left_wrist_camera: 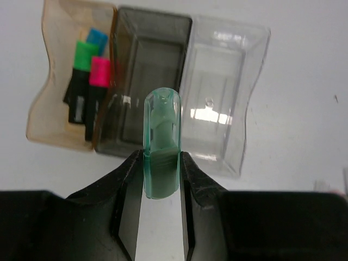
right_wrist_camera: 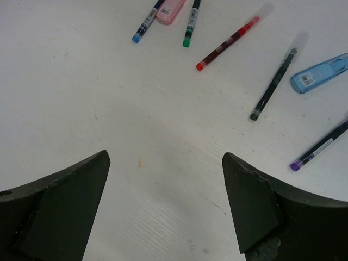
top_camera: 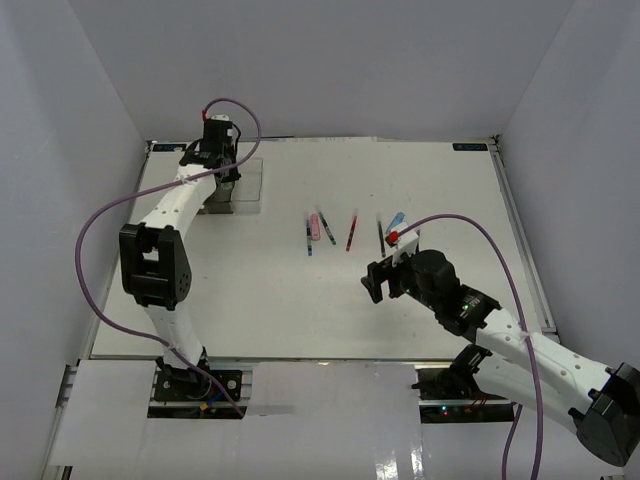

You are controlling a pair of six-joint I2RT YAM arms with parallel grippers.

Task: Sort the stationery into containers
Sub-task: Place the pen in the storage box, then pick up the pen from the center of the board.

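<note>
My left gripper (left_wrist_camera: 162,159) is shut on a mint piece (left_wrist_camera: 162,117) and holds it above the row of bins, over the smoky dark grey bin (left_wrist_camera: 147,60). The amber bin (left_wrist_camera: 46,109) holds three highlighters with blue, green and pink caps. My right gripper (right_wrist_camera: 166,163) is open and empty above bare table, near several pens: blue (right_wrist_camera: 145,23), green (right_wrist_camera: 190,22), red (right_wrist_camera: 231,39), black (right_wrist_camera: 274,81), purple (right_wrist_camera: 321,145). A pink piece (right_wrist_camera: 169,12) and a blue piece (right_wrist_camera: 321,73) lie among them.
The bins (top_camera: 245,185) stand at the table's back left, under the left gripper (top_camera: 222,170). The pens lie mid-table (top_camera: 352,232), just beyond the right gripper (top_camera: 378,282). White walls close in the back and sides. Purple cables loop off both arms.
</note>
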